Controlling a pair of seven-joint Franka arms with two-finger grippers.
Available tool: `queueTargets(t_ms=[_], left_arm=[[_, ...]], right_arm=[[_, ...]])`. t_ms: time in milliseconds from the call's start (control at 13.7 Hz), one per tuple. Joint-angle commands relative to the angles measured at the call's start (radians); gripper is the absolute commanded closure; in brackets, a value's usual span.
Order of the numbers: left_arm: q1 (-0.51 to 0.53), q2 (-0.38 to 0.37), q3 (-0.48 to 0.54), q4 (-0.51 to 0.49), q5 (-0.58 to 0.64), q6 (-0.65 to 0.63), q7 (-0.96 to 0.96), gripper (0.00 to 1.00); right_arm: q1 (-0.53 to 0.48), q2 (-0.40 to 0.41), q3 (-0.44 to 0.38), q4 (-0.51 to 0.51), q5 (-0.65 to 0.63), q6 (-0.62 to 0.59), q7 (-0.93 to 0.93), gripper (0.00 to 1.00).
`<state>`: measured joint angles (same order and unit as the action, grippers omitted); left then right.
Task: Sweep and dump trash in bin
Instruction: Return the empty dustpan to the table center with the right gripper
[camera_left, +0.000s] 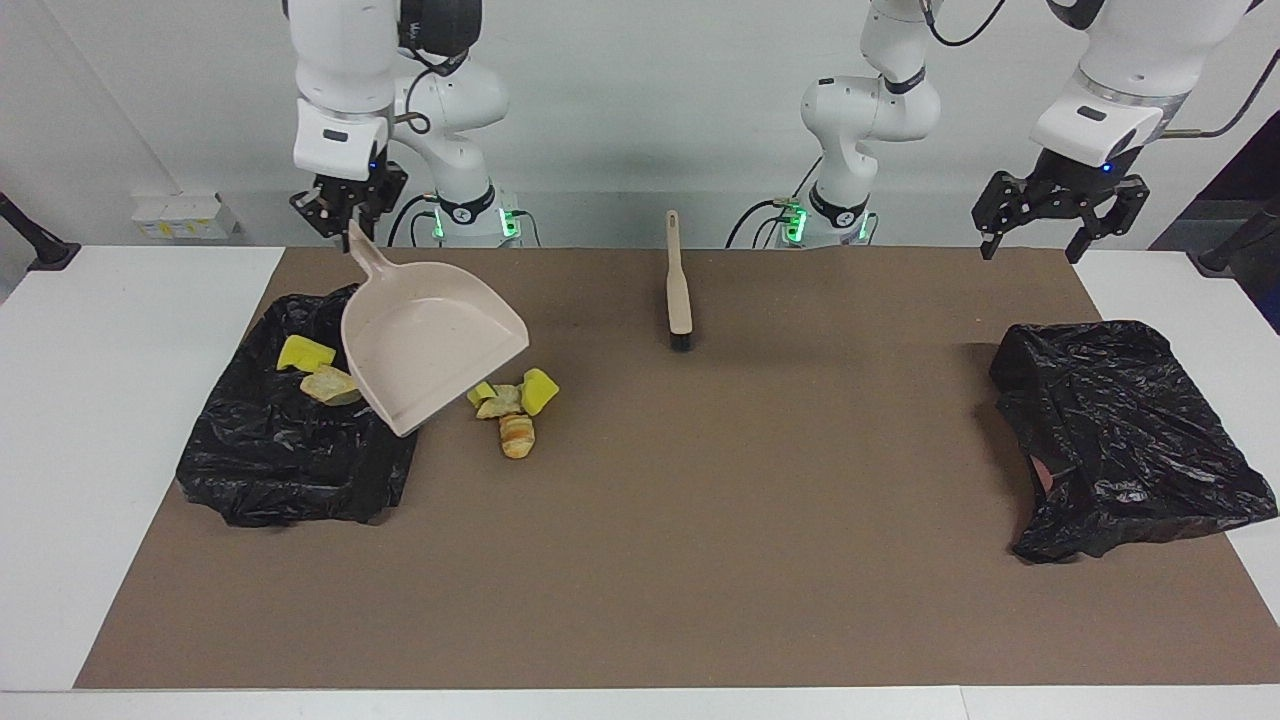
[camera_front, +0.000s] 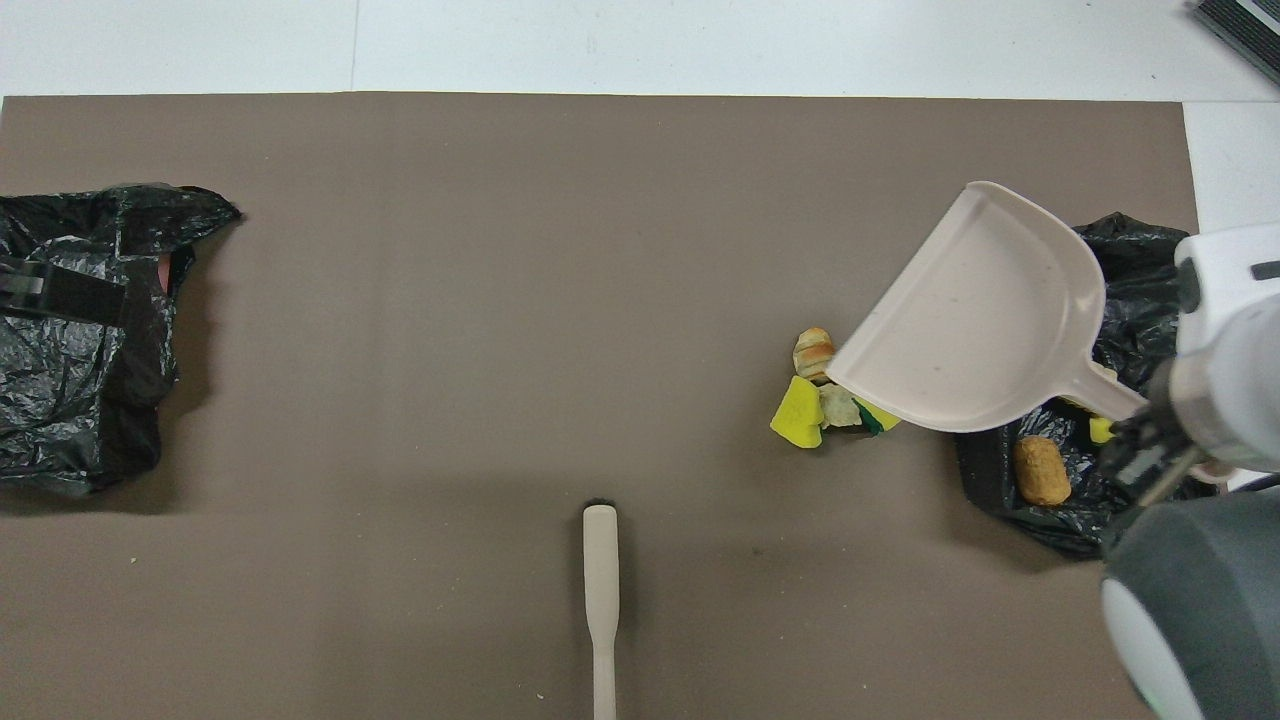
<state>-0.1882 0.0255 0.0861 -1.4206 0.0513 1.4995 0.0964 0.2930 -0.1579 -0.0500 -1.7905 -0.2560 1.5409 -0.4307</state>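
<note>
Right hand (camera_left: 347, 213) up in the air, shut tight on the dustpan (camera_left: 430, 342) handle. Dustpan tilted over the edge of the black bin (camera_left: 285, 455). Some scraps (camera_left: 314, 368) in the bin, more trash (camera_left: 512, 408) beside it. Brush (camera_left: 678, 284) flat on the tabletop (camera_left: 700, 520). Left hand (camera_left: 1061, 205) open, above another black bag (camera_left: 1125, 435).

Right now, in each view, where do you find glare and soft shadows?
Facing view: white glints speckle the lined bin and the loose bag; a soft shadow lies on the mat beside that bag. Overhead view: a dim shadow surrounds the bristle end of the brush.
</note>
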Motion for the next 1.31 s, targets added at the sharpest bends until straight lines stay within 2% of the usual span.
queueTargets(t_ms=[0, 73, 218, 437, 655, 801, 1092, 1238], left_arm=[[0.018, -0.034, -0.003, -0.013, -0.019, -0.030, 0.019, 0.00], [0.016, -0.061, -0.003, -0.053, -0.025, -0.027, 0.016, 0.00], [0.018, -0.102, -0.002, -0.116, -0.034, -0.010, 0.016, 0.00], [0.019, -0.104, 0.003, -0.119, -0.034, 0.005, 0.012, 0.00], [0.035, -0.104, 0.003, -0.123, -0.036, -0.004, 0.011, 0.00], [0.035, -0.104, 0.003, -0.126, -0.034, -0.005, 0.019, 0.00], [0.035, -0.104, 0.001, -0.124, -0.034, -0.005, 0.017, 0.00], [0.030, -0.101, 0.000, -0.118, -0.034, -0.005, 0.003, 0.00]], right_arm=[[-0.103, 0.047, 0.134, 0.000, 0.102, 0.057, 0.256, 1.00], [-0.101, 0.072, 0.153, 0.002, 0.107, 0.077, 0.348, 1.00], [-0.101, 0.148, 0.243, 0.017, 0.174, 0.106, 0.606, 1.00], [-0.101, 0.318, 0.367, 0.126, 0.201, 0.197, 0.896, 1.00], [-0.100, 0.417, 0.397, 0.134, 0.204, 0.370, 1.013, 1.00], [-0.121, 0.486, 0.461, 0.144, 0.198, 0.450, 1.100, 1.00], [-0.135, 0.609, 0.568, 0.220, 0.170, 0.537, 1.227, 1.00], [-0.120, 0.661, 0.590, 0.218, 0.088, 0.602, 1.279, 1.00]])
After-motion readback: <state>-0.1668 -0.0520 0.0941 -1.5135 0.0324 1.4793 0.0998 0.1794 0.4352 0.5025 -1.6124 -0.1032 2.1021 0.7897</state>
